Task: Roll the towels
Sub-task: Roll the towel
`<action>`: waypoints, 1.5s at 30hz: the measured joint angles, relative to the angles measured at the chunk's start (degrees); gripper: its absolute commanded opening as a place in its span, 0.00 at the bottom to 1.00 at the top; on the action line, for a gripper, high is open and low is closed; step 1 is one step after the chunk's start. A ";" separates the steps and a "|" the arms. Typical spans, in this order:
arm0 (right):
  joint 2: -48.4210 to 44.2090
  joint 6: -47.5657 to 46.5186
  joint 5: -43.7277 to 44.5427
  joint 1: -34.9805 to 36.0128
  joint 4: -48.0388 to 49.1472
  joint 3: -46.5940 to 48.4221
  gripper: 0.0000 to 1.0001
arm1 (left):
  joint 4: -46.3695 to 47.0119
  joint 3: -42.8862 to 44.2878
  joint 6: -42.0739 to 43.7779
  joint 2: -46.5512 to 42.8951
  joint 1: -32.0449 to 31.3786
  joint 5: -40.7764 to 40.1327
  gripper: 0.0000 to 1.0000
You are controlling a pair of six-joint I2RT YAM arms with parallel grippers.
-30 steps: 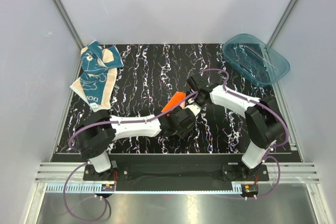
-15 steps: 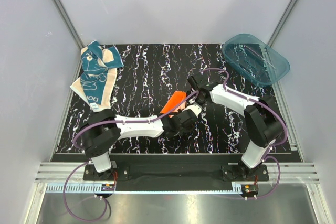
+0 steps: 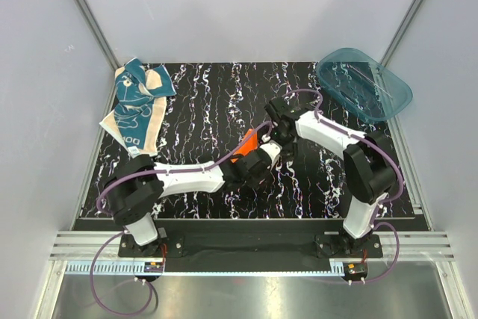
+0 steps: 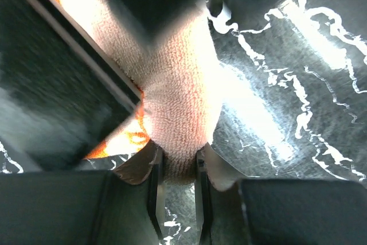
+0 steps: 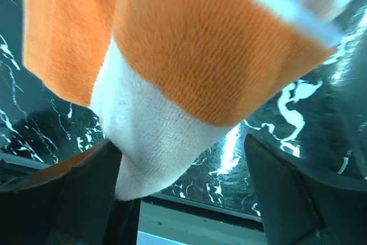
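The orange towel (image 3: pixel 243 143) lies bunched mid-table, mostly covered by both grippers. In the left wrist view its cream, rolled end (image 4: pixel 179 107) is pinched between the narrow jaws of my left gripper (image 4: pixel 176 167), which is shut on it. My left gripper (image 3: pixel 255 158) reaches it from the near side. My right gripper (image 3: pixel 281 138) stands wide open over the towel (image 5: pixel 189 44). The towel's cream tip leans against one finger (image 5: pixel 86 193), while the other finger (image 5: pixel 287 190) is well apart from it. The teal-blue towel (image 3: pixel 138 106) lies rumpled at the far left corner, away from both grippers.
A translucent teal plastic tub (image 3: pixel 364 84) rests at the far right corner, tilted on the table's edge. The black marbled table (image 3: pixel 202 102) is ringed by a metal frame and pale walls. Purple cables loop along both arms.
My right gripper has opened wide and let go of the orange towel, shifting slightly toward the far side. My left gripper has closed on the towel's rolled end. Less of the towel shows from above.
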 measured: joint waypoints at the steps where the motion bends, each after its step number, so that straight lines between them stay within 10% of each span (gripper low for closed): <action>1: 0.24 -0.42 -0.02 -0.48 -0.92 0.85 0.95 | 0.39 -0.22 -0.17 -0.13 0.22 0.59 0.00; 17: -1.46 -5.62 6.69 -20.98 -5.46 14.05 1.00 | 2.12 -4.09 -4.57 -5.11 7.76 17.11 0.00; 29: -26.45 1.77 -14.69 -20.50 18.14 -19.08 1.00 | 10.19 -11.21 -20.44 -7.85 22.86 37.18 0.00; 45: -21.59 10.62 -23.10 -11.91 52.09 -36.17 1.00 | 24.06 -16.00 -38.32 -0.66 34.45 56.63 0.00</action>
